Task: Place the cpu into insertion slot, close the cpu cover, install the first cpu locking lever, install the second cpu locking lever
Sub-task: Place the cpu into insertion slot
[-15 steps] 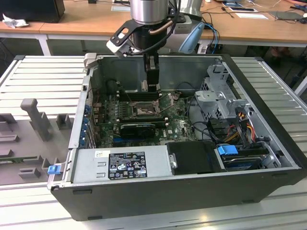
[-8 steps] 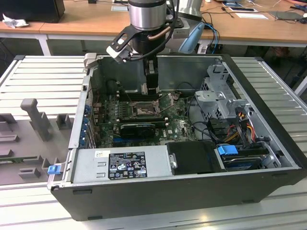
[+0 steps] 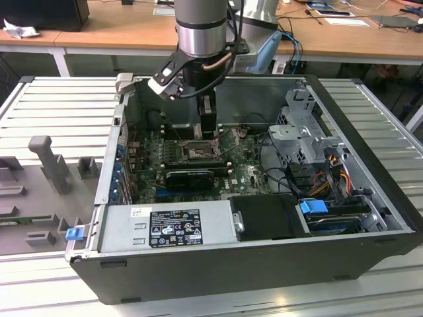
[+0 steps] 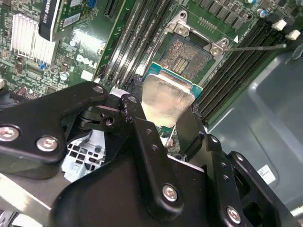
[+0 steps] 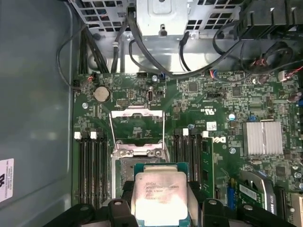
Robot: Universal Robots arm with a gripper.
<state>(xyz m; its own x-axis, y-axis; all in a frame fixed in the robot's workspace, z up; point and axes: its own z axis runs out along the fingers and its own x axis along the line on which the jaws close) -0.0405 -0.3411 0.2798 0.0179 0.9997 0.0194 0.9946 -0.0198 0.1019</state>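
My gripper (image 4: 163,111) is shut on the cpu (image 4: 166,97), a pale silver square plate with a green edge, pinched between two black fingers (image 4: 137,120). In the first wrist view the cpu (image 5: 158,191) hangs a little above one end of the insertion slot (image 5: 124,165) and hides part of it. The slot's dark centre (image 4: 189,52) lies bare beyond the plate. The cpu cover (image 5: 137,113), a silver frame with a window, is swung open and lies flat past the slot. A thin wire lever (image 4: 255,47) sticks out sideways. In the exterior view the gripper (image 3: 208,135) hovers just over the slot (image 3: 198,152).
Long black RAM slots (image 5: 90,165) flank the socket on both sides. A metal drive cage (image 3: 307,139) with cables stands at the exterior view's right, and the power supply (image 3: 168,228) lies along the near case wall. A finned heatsink (image 5: 262,137) sits on the green motherboard (image 5: 208,94).
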